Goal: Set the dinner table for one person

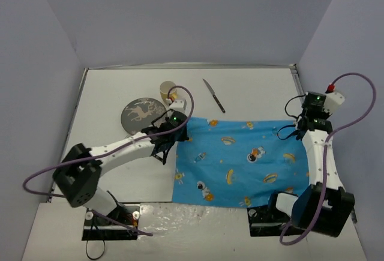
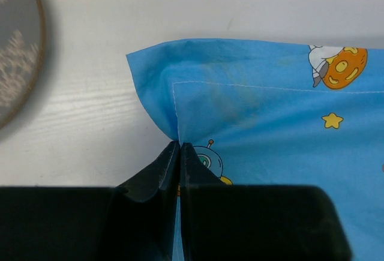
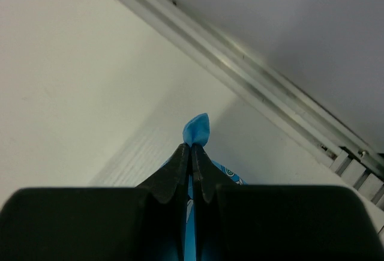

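One matte-white desk (image 1: 258,90), grey-rimmed, underlying everything. One cup (image 1: 168,90), contents not visible, just beside dark plate (image 1: 139,115). The left end effector (image 2: 179,144) and right end effector (image 3: 192,147) each pinch shut on blue placemat (image 1: 240,159).

No text, label, brand, number or sign can be read in any view. The blue cloth placemat (image 1: 240,159) carries only cartoon pictures of astronauts, planets and stars, with no lettering. The dark round plate (image 1: 143,114) bears a pale deer-like figure, not words.
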Tool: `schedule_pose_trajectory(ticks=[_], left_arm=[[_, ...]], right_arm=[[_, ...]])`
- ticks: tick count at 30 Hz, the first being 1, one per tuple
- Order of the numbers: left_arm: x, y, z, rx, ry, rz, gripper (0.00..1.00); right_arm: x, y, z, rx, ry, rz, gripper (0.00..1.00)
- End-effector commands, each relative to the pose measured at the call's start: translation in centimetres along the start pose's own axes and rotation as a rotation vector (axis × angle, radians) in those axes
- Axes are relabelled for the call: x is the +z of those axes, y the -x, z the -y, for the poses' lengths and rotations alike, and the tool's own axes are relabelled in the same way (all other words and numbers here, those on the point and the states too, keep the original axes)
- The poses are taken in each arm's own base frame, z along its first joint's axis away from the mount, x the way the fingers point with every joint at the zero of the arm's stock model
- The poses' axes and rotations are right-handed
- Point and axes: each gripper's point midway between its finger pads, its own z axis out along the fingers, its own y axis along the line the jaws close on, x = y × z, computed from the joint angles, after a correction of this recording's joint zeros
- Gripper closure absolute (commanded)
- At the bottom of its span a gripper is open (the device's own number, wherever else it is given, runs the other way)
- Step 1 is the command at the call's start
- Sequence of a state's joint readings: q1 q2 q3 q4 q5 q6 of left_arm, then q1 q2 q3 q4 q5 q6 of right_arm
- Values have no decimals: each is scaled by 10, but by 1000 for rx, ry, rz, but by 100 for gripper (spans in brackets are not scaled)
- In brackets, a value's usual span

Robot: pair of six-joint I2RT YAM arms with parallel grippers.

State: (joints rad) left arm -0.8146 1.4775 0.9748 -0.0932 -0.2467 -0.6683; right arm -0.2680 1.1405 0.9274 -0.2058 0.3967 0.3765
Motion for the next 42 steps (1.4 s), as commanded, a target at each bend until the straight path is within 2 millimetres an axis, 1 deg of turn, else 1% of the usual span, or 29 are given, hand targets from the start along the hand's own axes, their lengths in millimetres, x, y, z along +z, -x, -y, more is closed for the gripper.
schedule_pose_trajectory(ticks=[1, 2, 3, 4, 6, 7, 9, 11, 12, 14, 15, 18, 20, 21, 23, 24, 26, 27, 28, 30, 31, 32, 33, 35, 37, 39, 41, 42], left_arm=[[39, -28, -11, -90, 35, -76, 100], [45, -29, -12, -100, 42, -73, 100], [55, -31, -15, -111, 54, -67, 100], [59, -31, -19, -118, 66, -66, 100], [67, -31, -22, -117, 92, -62, 100], [67, -29, -21, -119, 92, -56, 100], [72, -26, -24, -122, 113, -41, 100], [75, -22, -27, -124, 136, -20, 100], [76, -21, -27, -125, 138, -19, 100], [80, -19, -29, -129, 147, -12, 100], [81, -18, -30, -131, 151, -11, 100], [85, -18, -33, -136, 168, -3, 100], [87, -16, -33, -137, 176, 3, 100], [87, -16, -34, -136, 180, 3, 100], [88, -14, -32, -134, 178, 6, 93], [89, -12, -30, -134, 171, 10, 87], [87, -6, -27, -126, 161, 20, 77], [84, -2, -26, -123, 154, 27, 71], [81, 3, -24, -119, 149, 35, 66], [72, 16, -21, -105, 139, 56, 57], [63, 26, -18, -99, 128, 73, 51], [53, 36, -16, -95, 116, 91, 45], [47, 44, -12, -80, 100, 108, 36], [31, 55, -8, -54, 79, 108, 27], [13, 66, -2, -23, 44, 111, 22], [-2, 72, 6, 10, -4, 102, 21], [-11, 71, 11, 41, -44, 86, 21], [-14, 69, 14, 51, -65, 76, 20]], right_arm=[[46, -15, -9, 12, -44, 5, 100], [53, -19, -12, 5, -45, -2, 100], [67, -26, -18, -9, -44, -18, 100], [71, -23, -25, -7, -23, -12, 100], [78, -25, -32, -12, -5, -13, 100], [81, -26, -35, -19, -1, -17, 100], [88, -17, -46, -17, 24, 11, 100], [95, -15, -53, -30, 35, 16, 100], [95, -9, -58, -31, 51, 29, 100], [104, -12, -68, -49, 68, 23, 99], [104, -11, -71, -52, 76, 27, 99], [115, -12, -80, -71, 84, 22, 97], [122, -14, -83, -82, 81, 13, 94], [125, -17, -83, -91, 79, 2, 91], [130, -23, -83, -102, 68, -14, 82], [132, -25, -82, -104, 60, -19, 75], [134, -26, -83, -112, 61, -28, 55], [131, -23, -87, -121, 82, -34, 44], [126, -18, -90, -127, 101, -36, 38], [111, -5, -95, -130, 136, -29, 30], [103, -4, -98, -127, 169, -38, 26], [94, -3, -101, -122, 206, -48, 22], [81, 5, -102, -102, 235, -30, 20], [68, -2, -101, -75, 270, -54, 18], [55, -17, -98, -37, 308, -90, 18], [51, -33, -89, -5, 308, -125, 18], [48, -55, -81, 28, 311, -178, 18], [48, -62, -79, 38, 316, -199, 18]])
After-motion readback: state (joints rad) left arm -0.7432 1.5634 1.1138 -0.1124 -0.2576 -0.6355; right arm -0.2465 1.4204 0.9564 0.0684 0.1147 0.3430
